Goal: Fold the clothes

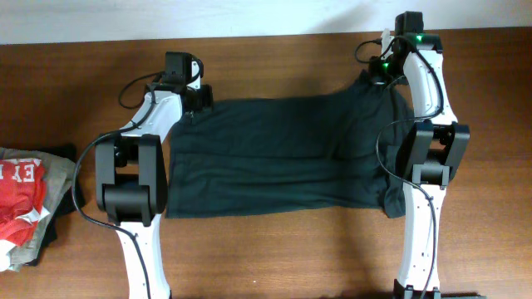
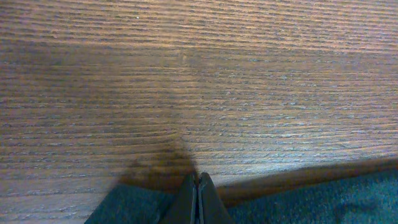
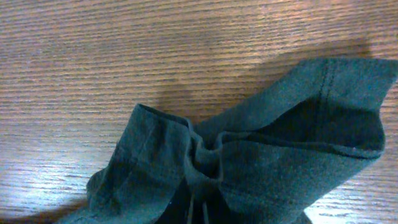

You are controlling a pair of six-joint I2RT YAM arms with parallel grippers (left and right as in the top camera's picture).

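Observation:
The dark blackish-green T-shirt lies spread across the middle of the table, with a crease running left to right. No lettering shows. My left gripper is at the shirt's far left corner. In the left wrist view its fingers are pressed together, with dark cloth on both sides of them. My right gripper is at the far right corner. In the right wrist view its fingers are shut on a bunched fold of the shirt, lifted a little off the wood.
A pile of other clothes lies at the left table edge: a red garment with white letters on a grey-beige one. Bare wooden table lies beyond the shirt's far edge, then a white wall.

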